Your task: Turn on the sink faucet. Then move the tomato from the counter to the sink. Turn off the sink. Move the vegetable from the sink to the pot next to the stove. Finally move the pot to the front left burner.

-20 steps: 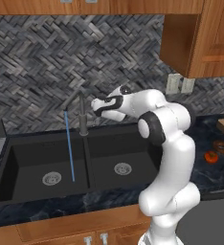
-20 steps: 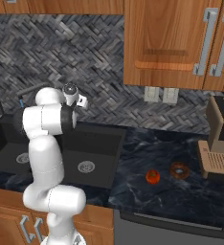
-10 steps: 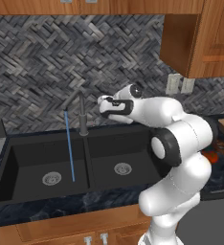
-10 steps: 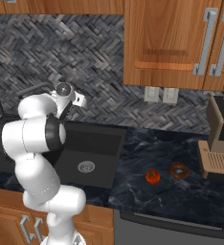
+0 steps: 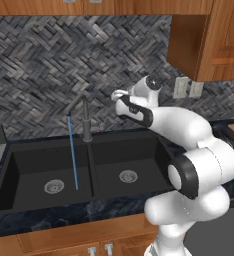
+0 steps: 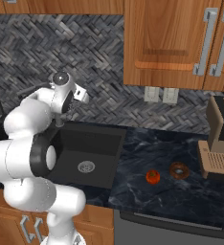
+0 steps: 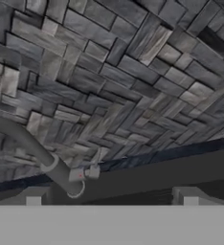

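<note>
1. Black double-basin sink (image 5: 49, 165) fills the lower left of the left base view, set into a dark marbled counter (image 6: 181, 196).
2. Grey faucet (image 5: 85, 120) stands upright at the back of the sink, between the 2 basins, at centre left of that frame.
3. Thin blue stream of water (image 5: 72, 152) falls straight down from the spout end into the left basin, close to its drain.
4. White robot arm rises from the lower right of the left base view and bends toward the upper centre of the frame.
5. Gripper (image 5: 117, 95) sits at upper centre of that frame, above the right basin and just right of the faucet, not touching it.
6. In the hand view, 2 finger tips (image 7: 33, 197) show near the bottom edge, far apart at lower left and lower right, with nothing between them.
7. The faucet's curved neck crosses the lower left of the hand view, in front of a grey herringbone tile wall (image 7: 123, 81).
8. Red tomato (image 6: 152, 176) rests on the counter in the lower centre-right of the right base view, well apart from the sink.
9. Brown ring-shaped item (image 6: 178, 169) lies just right of the tomato, not touching it.
10. Wooden cabinets (image 6: 176, 43) hang along the top of the right base view.
</note>
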You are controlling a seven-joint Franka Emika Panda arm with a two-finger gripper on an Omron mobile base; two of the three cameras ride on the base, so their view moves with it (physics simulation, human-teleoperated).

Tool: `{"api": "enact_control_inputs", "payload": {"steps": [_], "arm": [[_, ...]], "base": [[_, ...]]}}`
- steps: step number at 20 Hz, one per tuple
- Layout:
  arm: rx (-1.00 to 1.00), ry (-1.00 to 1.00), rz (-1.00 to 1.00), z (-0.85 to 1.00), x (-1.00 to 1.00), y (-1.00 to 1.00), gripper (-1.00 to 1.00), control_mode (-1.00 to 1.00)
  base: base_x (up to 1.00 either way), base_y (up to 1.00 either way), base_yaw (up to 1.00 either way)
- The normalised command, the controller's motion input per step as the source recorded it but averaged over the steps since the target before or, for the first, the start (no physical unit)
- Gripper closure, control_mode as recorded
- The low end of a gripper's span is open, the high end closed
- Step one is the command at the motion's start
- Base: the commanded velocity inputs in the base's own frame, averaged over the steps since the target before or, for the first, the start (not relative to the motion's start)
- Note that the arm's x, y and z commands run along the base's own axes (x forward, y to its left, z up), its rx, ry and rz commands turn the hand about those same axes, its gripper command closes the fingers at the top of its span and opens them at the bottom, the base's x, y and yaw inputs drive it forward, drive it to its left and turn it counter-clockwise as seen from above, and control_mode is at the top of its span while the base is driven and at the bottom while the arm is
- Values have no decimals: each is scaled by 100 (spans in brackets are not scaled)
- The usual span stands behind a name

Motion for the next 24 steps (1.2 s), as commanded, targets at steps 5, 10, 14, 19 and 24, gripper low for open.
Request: {"api": "enact_control_inputs", "payload": {"steps": [5, 10, 14, 19, 24], "arm": [[0, 27, -8, 11, -47, -18, -100, -100], [0, 16, -2, -42, -78, -27, -100, -100], [0, 11, 0, -58, -88, -37, -100, -100], [0, 10, 0, -51, -87, -47, -100, -100], [0, 6, 0, -43, -74, -61, -100, -100]], "base": [[0, 0, 0], [0, 0, 0], [0, 0, 0], [0, 0, 0], [0, 0, 0]]}}
